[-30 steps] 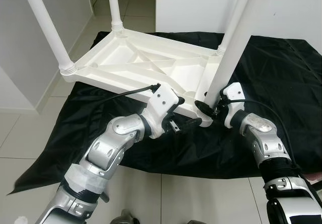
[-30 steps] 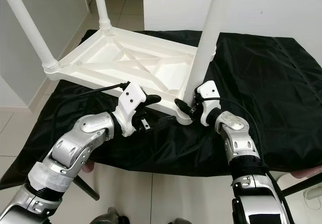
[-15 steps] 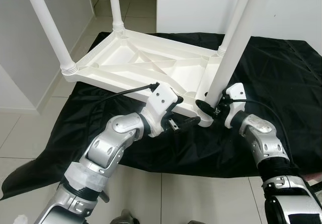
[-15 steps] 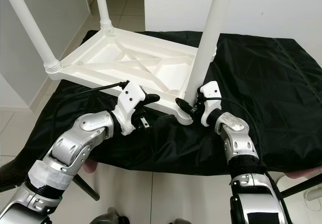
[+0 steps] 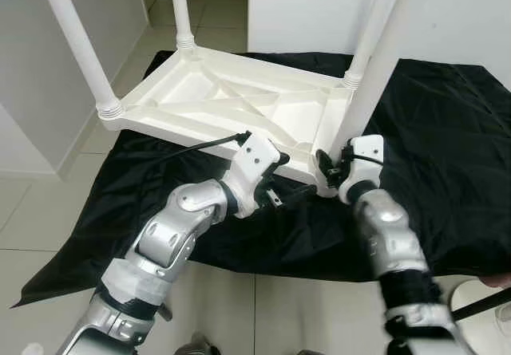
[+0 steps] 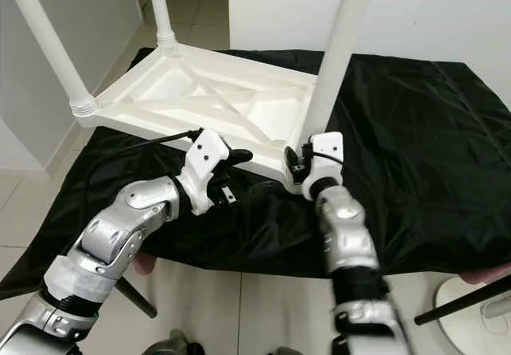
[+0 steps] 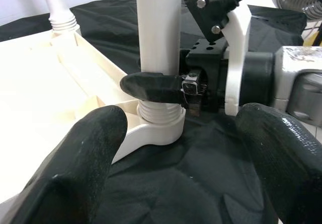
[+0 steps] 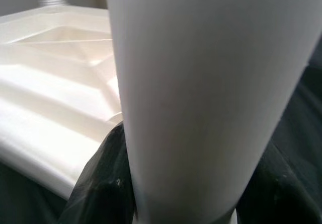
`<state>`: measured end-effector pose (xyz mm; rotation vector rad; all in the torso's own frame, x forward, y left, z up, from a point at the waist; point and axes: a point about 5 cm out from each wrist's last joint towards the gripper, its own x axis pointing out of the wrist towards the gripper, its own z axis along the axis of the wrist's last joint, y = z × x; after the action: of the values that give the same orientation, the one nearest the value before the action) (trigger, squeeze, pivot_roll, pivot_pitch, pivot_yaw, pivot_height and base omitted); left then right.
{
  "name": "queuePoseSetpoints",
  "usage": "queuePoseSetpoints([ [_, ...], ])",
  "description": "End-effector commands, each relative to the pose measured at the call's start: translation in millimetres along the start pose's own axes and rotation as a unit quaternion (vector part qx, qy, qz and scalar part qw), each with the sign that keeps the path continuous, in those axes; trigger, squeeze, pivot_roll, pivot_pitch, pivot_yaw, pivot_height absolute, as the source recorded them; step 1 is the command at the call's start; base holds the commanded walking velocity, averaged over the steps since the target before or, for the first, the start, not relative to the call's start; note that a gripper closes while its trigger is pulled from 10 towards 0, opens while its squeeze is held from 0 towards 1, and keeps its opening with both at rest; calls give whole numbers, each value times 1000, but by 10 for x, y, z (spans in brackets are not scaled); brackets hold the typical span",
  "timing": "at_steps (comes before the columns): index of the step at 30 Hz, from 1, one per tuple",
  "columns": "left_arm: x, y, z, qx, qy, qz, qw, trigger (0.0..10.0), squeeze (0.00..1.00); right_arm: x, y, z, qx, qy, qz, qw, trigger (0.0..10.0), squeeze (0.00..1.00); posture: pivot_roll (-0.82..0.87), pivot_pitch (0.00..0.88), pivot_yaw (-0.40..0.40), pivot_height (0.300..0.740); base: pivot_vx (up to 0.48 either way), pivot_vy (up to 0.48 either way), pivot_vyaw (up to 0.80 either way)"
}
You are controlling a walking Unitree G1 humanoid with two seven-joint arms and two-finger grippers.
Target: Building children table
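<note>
Upturned white table top on black cloth, long axis running away leftward; four legs point upward. Right gripper clasps the nearest leg's base. Left gripper, fingers spread and empty, sits just beside it.
</note>
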<state>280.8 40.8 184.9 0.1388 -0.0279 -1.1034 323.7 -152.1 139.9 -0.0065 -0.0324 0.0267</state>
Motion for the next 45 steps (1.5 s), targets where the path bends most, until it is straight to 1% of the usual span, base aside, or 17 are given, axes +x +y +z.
queuePoseSetpoints([
  [1, -21, 18, -16, 5, 4, 11, 1000, 10000, 0, -80, -13, -113, 5, 29, -67, 997, 10000, 0, -6, 0, 8, 740, 0, 0, 0],
  [5, -21, 32, -11, 4, 2, 13, 1000, 10000, 0, -114, 126, -56, 24, 17, -84, 996, 10000, 0, -8, 0, 11, 740, 0, 0, 0],
  [12, -30, 35, -15, 7, 4, 12, 1000, 10000, 0, -129, 76, -8, 16, 7, -89, 996, 10000, 0, -10, 0, 11, 740, 0, 0, 0],
  [13, -31, 38, -15, 8, 3, 13, 1000, 10000, 0, -133, 62, 9, 21, -1, -87, 996, 10000, 1000, -10, 0, 11, 740, 0, 0, 0],
  [21, -23, 18, -20, 7, 2, 13, 1000, 10000, 0, -155, 13, 74, 26, -34, -62, 997, 10000, 1000, -13, 0, 8, 740, 0, 0, 0],
  [24, -28, 7, -27, 6, 3, 11, 1000, 10000, 0, -161, -88, 87, 18, -44, -45, 998, 10000, 1000, -13, 0, 9, 740, 0, 0, 0],
  [25, -33, 1, -32, 6, 4, 10, 1000, 10000, 0, -154, -138, 75, 18, -41, -19, 999, 10000, 0, -15, 0, 11, 740, 0, 0, 0],
  [26, -33, 1, -32, 6, 4, 10, 1000, 10000, 0, -154, -138, 75, 18, -41, -19, 999, 10000, 0, -15, 0, 11, 740, 0, 0, 0],
  [28, -42, -21, -44, 4, 7, 3, 1000, 10000, 0, -138, -211, 65, 5, -37, 48, 998, 10000, 0, -17, 0, 17, 740, 0, 0, 0],
  [31, -43, -34, -49, 4, 8, -2, 1000, 10000, 0, -128, -243, 64, 1, -35, 80, 996, 10000, 0, -21, 0, 25, 740, 0, 0, 0],
  [32, -40, -53, -52, 4, 8, -8, 1000, 10000, 0, -111, -270, 63, -9, -33, 118, 992, 10000, 0, -25, 0, 33, 740, 0, 0, 0],
  [33, -40, -53, -52, 4, 8, -8, 1000, 10000, 0, -111, -270, 63, -9, -33, 118, 992, 10000, 0, -25, 0, 33, 740, 0, 0, 0],
  [35, -23, -86, -45, -5, 7, -27, 1000, 10000, 0, -72, -300, 44, -39, -23, 190, 981, 10000, 0, -29, 0, 41, 740, 0, 0, 0],
  [37, -15, -94, -39, -8, 7, -35, 999, 10000, 0, -54, -302, 37, -48, -18, 215, 975, 10000, 0, -30, 0, 43, 740, 0, 0, 0],
  [42, -12, -97, -34, -7, 7, -39, 999, 10000, 0, -39, -299, 34, -55, -16, 232, 971, 10000, 0, -30, 0, 43, 740, 0, 0, 0],
  [44, -4, -107, -44, -4, 10, -47, 999, 10000, 0, 51, -269, 24, -74, -7, 267, 961, 10000, 0, -28, 0, 46, 740, 0, 0, 0],
  [45, -4, -107, -44, -4, 10, -47, 999, 10000, 0, 51, -269, 24, -74, -7, 267, 961, 10000, 0, -28, 0, 46, 740, 0, 0, 0],
])
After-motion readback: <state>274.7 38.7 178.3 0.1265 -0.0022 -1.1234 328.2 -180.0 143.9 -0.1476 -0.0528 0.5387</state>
